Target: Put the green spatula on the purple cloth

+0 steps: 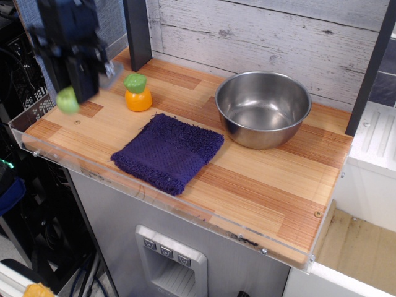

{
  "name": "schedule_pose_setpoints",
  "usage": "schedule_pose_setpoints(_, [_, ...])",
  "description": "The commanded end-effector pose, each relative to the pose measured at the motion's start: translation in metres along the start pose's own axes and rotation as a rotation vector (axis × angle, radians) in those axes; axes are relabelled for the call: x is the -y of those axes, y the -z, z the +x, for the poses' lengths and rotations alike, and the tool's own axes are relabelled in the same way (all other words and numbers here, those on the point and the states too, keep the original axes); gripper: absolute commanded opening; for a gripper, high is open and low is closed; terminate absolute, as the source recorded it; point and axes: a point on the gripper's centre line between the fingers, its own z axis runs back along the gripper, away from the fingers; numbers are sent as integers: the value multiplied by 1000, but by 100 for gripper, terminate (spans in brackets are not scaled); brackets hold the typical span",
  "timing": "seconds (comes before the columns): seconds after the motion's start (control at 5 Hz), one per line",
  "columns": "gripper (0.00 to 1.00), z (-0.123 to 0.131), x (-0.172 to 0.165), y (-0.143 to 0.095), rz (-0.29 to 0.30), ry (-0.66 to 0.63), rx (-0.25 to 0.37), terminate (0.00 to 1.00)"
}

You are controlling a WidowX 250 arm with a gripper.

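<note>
We count one gripper (79, 73), one green spatula (68, 99), one purple cloth (167, 152), one steel bowl (263, 108), and one orange toy (137, 93) with a green top. All sit on or above one wooden table (266, 185). Two dark posts stand at the back.
</note>
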Motion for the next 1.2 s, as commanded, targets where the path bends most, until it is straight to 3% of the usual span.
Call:
schedule_pose_setpoints(0.0, [0, 11, 32, 25, 28, 69, -32, 0])
schedule_pose_setpoints(0.4, [0, 32, 49, 44, 26, 114, -53, 0])
schedule_pose_setpoints(1.0, [0, 49, 64, 52, 23, 144, -73, 0])
